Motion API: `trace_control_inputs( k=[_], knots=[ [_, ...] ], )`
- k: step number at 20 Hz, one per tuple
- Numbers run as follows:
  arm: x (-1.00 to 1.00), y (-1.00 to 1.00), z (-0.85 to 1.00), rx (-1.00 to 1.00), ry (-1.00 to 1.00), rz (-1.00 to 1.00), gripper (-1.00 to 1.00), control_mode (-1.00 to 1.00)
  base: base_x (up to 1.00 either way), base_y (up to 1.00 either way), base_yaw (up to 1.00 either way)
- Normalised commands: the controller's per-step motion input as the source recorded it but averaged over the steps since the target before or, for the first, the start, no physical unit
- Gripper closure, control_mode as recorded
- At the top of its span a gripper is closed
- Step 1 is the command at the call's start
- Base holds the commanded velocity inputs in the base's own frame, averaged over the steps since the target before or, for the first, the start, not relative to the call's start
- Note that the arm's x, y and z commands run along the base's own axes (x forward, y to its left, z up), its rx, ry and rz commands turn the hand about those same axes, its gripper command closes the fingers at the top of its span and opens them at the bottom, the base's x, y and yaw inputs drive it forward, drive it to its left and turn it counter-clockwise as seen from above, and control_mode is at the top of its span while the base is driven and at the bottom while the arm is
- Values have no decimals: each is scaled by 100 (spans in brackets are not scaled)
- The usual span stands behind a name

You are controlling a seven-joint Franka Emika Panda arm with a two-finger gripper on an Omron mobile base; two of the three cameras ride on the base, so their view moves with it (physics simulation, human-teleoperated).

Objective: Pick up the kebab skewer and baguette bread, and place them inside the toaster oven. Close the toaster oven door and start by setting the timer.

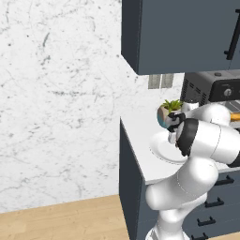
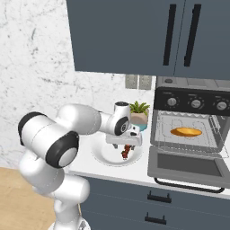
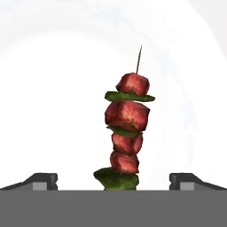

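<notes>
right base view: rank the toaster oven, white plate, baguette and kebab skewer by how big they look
Largest to smallest:
1. toaster oven
2. white plate
3. baguette
4. kebab skewer, partly hidden by the gripper, so its place after the baguette is unsure

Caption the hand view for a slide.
Open gripper poised over the kebab skewer lying on the white plate, fingertips flanking its lower end.

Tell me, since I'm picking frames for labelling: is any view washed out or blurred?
Hand view: the white plate is nearly blown out, its rim faint, while the kebab skewer is crisp between the open gripper tips. Right base view: even light, baguette bread and toaster oven sharp.
</notes>
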Motion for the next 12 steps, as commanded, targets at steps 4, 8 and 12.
trace_control_inputs(
  k=[4, 8, 12],
  knots=[
    [8, -5, -9, 0, 4, 6, -100, -100, 0, 0, 0],
    [3, -1, -8, 0, 4, 5, -100, -100, 0, 0, 0],
    [0, 0, -18, 0, 1, 5, -100, -100, 0, 0, 0]
  ],
)
